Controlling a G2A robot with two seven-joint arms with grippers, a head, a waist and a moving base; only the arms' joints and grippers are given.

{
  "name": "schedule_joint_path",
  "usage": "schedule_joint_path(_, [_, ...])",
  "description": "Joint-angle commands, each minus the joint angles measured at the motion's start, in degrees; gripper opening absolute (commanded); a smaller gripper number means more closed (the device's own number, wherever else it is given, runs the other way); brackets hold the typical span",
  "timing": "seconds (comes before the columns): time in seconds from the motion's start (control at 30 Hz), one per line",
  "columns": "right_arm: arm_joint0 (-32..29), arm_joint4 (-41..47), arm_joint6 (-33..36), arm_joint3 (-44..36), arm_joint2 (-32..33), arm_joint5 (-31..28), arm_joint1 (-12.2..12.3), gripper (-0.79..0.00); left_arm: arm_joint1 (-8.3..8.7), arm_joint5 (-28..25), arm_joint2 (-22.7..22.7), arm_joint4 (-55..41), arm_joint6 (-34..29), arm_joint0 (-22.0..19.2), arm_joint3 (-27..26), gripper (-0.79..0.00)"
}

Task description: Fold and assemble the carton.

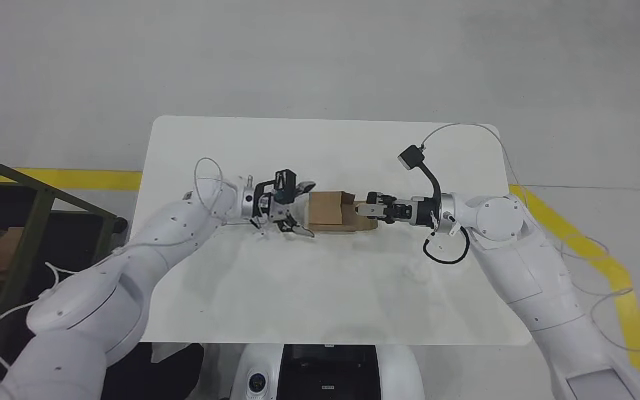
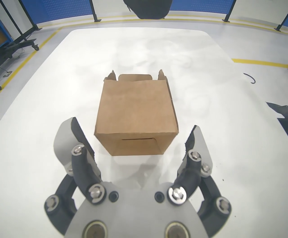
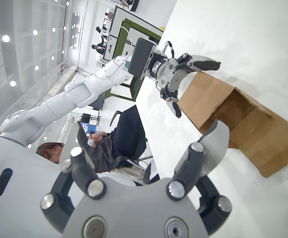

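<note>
Both the left gripper [image 2: 133, 126] and the right gripper [image 3: 147, 123] gape wide and empty at opposite ends of the carton [image 1: 328, 210], which lies on its side in the middle of the table [image 1: 250, 290], so I would brace its closed end with the left while the right folds the loose flaps [image 3: 258, 144] inward, minding the black cable [image 1: 447, 252] looping beside the right wrist.

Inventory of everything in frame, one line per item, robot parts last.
carton: one, brown, lying on its side mid-table between the two grippers, closed end toward the left gripper, open end with flaps toward the right gripper
table: one, white, under the carton
floor tape: several strips, yellow, on the grey floor around the table
frame: one, dark green, on the floor off the table's end on the robot's left
panels: several, blue, standing on the floor beyond the table
left gripper: one, silver and black, open, at the carton's closed end
right gripper: one, silver and black, open, at the carton's open end
</note>
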Motion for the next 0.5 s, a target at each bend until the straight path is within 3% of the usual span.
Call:
schedule_joint_path(0.0, [0.00, 0.00, 0.00, 0.00, 0.00, 0.00, 0.00, 0.000, -0.46, -0.70, 0.15, 0.02, 0.33, -0.17, 0.79, 0.000])
schedule_joint_path(0.47, [0.00, 0.00, 0.00, 0.00, 0.00, 0.00, 0.00, 0.000, -2.82, -1.72, 0.28, 0.12, 1.70, -0.88, 4.72, 0.000])
